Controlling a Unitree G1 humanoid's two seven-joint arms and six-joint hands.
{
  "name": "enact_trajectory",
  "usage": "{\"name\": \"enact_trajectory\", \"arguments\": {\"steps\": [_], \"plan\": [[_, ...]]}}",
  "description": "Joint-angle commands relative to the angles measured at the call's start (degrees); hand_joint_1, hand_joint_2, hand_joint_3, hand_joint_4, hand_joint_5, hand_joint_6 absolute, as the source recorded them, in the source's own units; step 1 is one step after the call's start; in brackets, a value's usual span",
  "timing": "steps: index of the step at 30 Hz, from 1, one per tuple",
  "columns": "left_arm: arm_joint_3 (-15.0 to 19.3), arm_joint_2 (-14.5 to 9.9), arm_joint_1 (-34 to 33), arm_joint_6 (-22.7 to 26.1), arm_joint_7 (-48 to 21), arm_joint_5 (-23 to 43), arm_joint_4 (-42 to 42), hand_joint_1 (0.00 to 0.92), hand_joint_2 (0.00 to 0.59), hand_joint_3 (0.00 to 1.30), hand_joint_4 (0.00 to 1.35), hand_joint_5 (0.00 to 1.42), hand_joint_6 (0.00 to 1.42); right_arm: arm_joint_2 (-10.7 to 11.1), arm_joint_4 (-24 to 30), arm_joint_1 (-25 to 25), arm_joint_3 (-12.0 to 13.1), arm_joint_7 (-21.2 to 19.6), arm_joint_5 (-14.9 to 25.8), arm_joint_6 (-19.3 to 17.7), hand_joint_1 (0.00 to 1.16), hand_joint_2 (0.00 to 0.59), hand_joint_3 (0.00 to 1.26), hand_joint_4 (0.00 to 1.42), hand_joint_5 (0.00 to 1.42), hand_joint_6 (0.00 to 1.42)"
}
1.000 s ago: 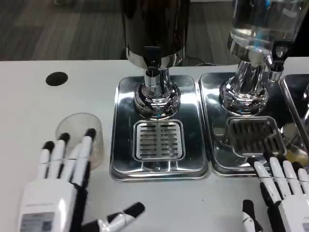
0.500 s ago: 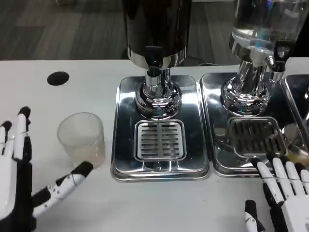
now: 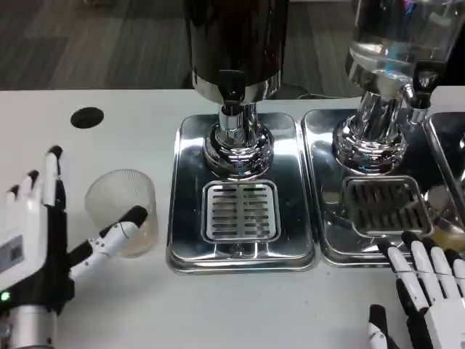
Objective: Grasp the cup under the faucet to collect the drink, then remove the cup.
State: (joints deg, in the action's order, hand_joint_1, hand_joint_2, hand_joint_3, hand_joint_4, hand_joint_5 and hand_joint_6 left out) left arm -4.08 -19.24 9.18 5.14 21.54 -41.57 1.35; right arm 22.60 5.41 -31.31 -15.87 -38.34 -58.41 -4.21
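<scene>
One clear cup [image 3: 122, 211] stands upright, empty, touched by left hand [image 3: 36, 240].

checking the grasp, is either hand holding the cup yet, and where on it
Nothing is held. The left hand is open beside the cup, its thumb near the lower side; the right hand rests open.

My small clear frosted plastic cup [image 3: 123, 209] stands upright on the white table, left of the steel drip tray [image 3: 242, 251] under the dark dispenser's chrome faucet [image 3: 231, 91] (not beneath it), with a faint yellowish tint low inside.
</scene>
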Motion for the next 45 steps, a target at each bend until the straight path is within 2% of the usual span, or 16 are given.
{"name": "enact_trajectory", "arguments": {"steps": [1, 4, 10, 18, 22, 24, 29, 32, 38, 45], "plan": [[-1.5, 0.0, -1.6, 1.7, -0.3, -0.9, 2.6, 0.000, 0.018, 0.00, 0.00, 0.07, 0.07, 1.2, 2.3, -0.8, 1.1, -0.2, -0.8, 0.1, 0.22, 0.504, 0.10, 0.00, 0.00, 0.00], [-2.1, -0.2, -3.0, 2.8, -0.5, -0.9, 4.2, 0.002, 0.021, 0.00, 0.00, 0.09, 0.10, 1.5, 2.9, -1.0, 1.7, 0.1, -0.6, -0.1, 0.22, 0.504, 0.10, 0.00, 0.00, 0.00], [-4.2, 0.1, -5.8, 5.2, -1.0, -2.7, 6.6, 0.033, 0.029, 0.00, 0.00, 0.13, 0.15, 1.2, 2.6, -0.8, 1.3, 0.0, -1.4, 0.0, 0.22, 0.508, 0.10, 0.00, 0.00, 0.00], [-7.5, 0.5, -8.7, 7.0, -2.0, -2.6, 9.8, 0.051, 0.032, 0.00, 0.00, 0.19, 0.22, 1.2, 1.8, -0.8, 1.7, -0.2, -0.3, -0.6, 0.23, 0.507, 0.10, 0.00, 0.00, 0.00], [-8.1, 0.5, -8.8, 6.9, -1.5, -2.1, 10.8, 0.117, 0.054, 0.07, 0.02, 0.29, 0.35, 1.2, 1.1, -0.6, 1.6, -0.2, -0.2, -0.8, 0.24, 0.507, 0.10, 0.00, 0.00, 0.00], [-8.0, 0.4, -8.2, 6.5, -0.6, -1.8, 10.8, 0.172, 0.078, 0.15, 0.14, 0.40, 0.46, 1.4, 0.8, -0.5, 1.8, -0.1, 0.2, -1.0, 0.24, 0.507, 0.11, 0.00, 0.00, 0.00], [-7.6, 0.1, -7.4, 6.2, 0.0, -1.0, 10.5, 0.308, 0.099, 0.38, 0.40, 0.72, 0.92, 1.6, 0.4, 0.0, 2.0, 0.1, 0.9, -1.6, 0.25, 0.506, 0.12, 0.00, 0.00, 0.00], [-7.6, 0.0, -7.1, 6.8, 0.3, -1.6, 9.9, 0.321, 0.109, 0.49, 0.48, 0.82, 1.07, 1.6, 0.1, 0.4, 2.0, 0.3, 1.1, -1.8, 0.25, 0.506, 0.13, 0.00, 0.00, 0.00], [-7.4, 0.4, -6.8, 7.6, 0.9, -1.6, 8.9, 0.339, 0.112, 0.49, 0.50, 0.87, 1.14, 1.8, -1.3, 1.0, 2.0, 0.2, 1.9, -2.2, 0.25, 0.506, 0.14, 0.00, 0.00, 0.00], [-6.9, 0.9, -6.4, 6.4, 2.2, -0.6, 8.4, 0.295, 0.132, 0.47, 0.51, 0.87, 1.16, 2.0, -2.1, 1.2, 2.2, 0.2, 2.7, -2.6, 0.25, 0.506, 0.14, 0.00, 0.00, 0.00]]}}
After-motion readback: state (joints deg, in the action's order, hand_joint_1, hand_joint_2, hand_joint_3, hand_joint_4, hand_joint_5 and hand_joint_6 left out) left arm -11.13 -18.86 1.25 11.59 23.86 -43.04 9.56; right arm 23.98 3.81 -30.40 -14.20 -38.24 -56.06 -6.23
